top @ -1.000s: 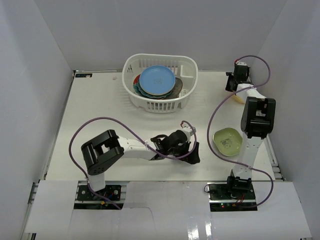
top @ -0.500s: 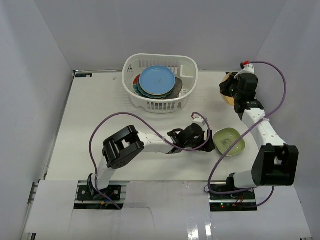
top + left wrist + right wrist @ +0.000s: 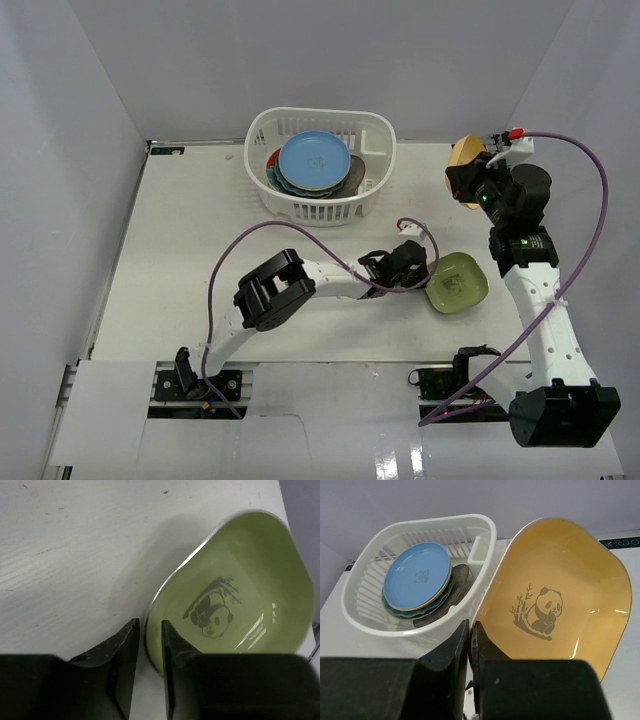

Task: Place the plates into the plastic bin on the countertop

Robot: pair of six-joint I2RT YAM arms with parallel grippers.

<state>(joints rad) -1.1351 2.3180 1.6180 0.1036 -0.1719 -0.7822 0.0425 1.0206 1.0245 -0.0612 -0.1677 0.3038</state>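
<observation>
White countertop (image 3: 180, 260) under us, we judge these small stiff glossy dishes light but slippery, best pinched at the rim: our left gripper (image 3: 148, 645) straddles the green plate (image 3: 235, 605)'s edge, jaws narrowly apart, while our right gripper (image 3: 470, 640) clamps the yellow plate (image 3: 560, 590) aloft near the plastic bin (image 3: 378, 135).

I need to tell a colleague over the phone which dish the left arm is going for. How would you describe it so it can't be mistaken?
Start from the white basket at the back of the table, then come forward and to the right. There a squarish green dish sits alone, with the left gripper at its rim. Its green colour and panda drawing set it apart from the yellow dish, held up by the right gripper.
</observation>
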